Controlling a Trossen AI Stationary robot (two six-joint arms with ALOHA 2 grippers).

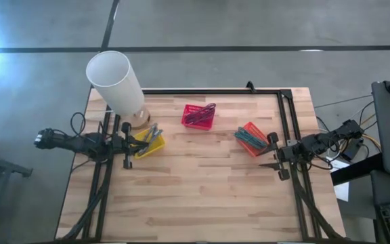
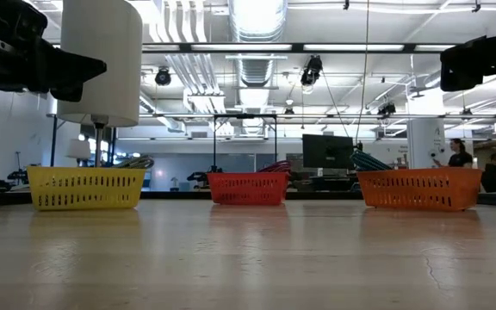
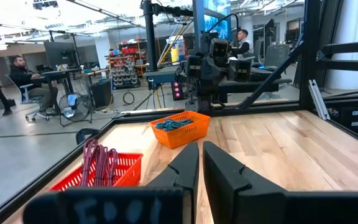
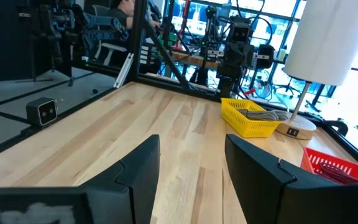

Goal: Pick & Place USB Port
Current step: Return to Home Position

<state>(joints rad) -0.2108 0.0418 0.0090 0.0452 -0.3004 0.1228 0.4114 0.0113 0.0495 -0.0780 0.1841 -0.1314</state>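
red mesh plastic bin [image 2: 248, 188] mid-table, pink charger cable [image 3: 98, 163] coiled inside. yellow mesh bin [image 2: 84, 189] to its left w/ grey charger cables [image 4: 260, 115]; orange mesh bin [image 2: 418, 189] to its right w/ teal cables [image 3: 173, 124]. left gripper [image 3: 201, 146] farther left, fingers nearly together. right gripper [image 4: 192, 140] farther right, fingers apart, empty.

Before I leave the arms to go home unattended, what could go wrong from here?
The left gripper sits right by the yellow bin and the lamp; pulling back could nudge either. Cables stick out over the rim of the orange bin beside the right gripper, so they might snag and drag out.
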